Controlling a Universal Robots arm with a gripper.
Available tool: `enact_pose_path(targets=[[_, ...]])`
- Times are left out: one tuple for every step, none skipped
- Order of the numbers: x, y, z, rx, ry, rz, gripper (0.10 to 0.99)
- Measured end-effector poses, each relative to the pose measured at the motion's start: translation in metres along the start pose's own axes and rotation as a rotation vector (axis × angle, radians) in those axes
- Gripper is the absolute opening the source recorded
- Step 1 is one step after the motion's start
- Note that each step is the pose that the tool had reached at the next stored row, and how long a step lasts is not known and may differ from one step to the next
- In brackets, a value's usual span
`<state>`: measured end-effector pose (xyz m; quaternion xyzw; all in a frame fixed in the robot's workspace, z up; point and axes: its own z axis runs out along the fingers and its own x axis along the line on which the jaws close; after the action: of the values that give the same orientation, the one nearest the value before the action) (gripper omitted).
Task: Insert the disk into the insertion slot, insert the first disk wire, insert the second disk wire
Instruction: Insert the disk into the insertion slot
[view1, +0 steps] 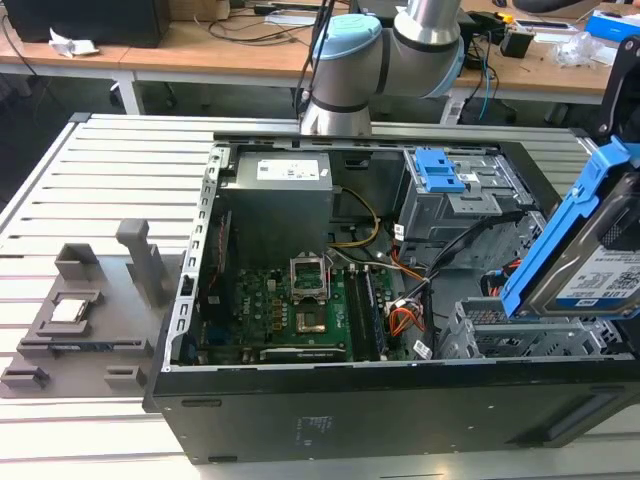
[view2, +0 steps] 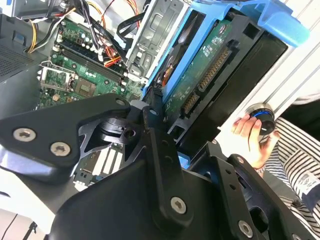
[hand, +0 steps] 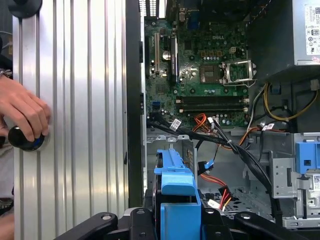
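Within the gripper (hand: 177, 225), whose jaws are closed on its blue carrier (hand: 175, 182), the disk (view1: 600, 262) is held tilted, with the insertion slot (view1: 495, 325) just beneath. It is judged stiff, weighty and shock-sensitive, best gripped by the carrier's rails.

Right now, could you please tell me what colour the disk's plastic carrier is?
Bright blue, seen best in the exterior view, where the carrier frames the disk.

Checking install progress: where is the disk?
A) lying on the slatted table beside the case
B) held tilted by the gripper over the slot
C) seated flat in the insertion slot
B: the disk sits tilted in the gripper, raised over the insertion slot, not seated in it.
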<state>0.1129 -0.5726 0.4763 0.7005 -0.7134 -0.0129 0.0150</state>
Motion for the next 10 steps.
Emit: enact_pose_path(targets=[[0.0, 0.0, 0.0003, 0.0, -0.0001, 0.0, 0.361], [0.0, 0.0, 0.0008, 0.0, -0.0001, 0.0, 0.361], [0.0, -0.0001, 0.0011, 0.0, 0.0, 0.0, 0.361], [0.0, -0.0001, 0.0014, 0.0, 0.0001, 0.0, 0.361], [0.0, -0.0001, 0.0017, 0.0, 0.0001, 0.0, 0.361], [0.0, -0.0001, 0.0021, 0.0, 0.0001, 0.0, 0.361], [0.0, -0.0001, 0.0025, 0.0, -0.0001, 0.0, 0.361], [0.0, -0.0001, 0.0029, 0.0, -0.0002, 0.0, 0.361], [0.0, -0.0002, 0.0034, 0.0, 0.0, 0.0, 0.361], [0.0, -0.0001, 0.0038, 0.0, 0.0, 0.0, 0.361]])
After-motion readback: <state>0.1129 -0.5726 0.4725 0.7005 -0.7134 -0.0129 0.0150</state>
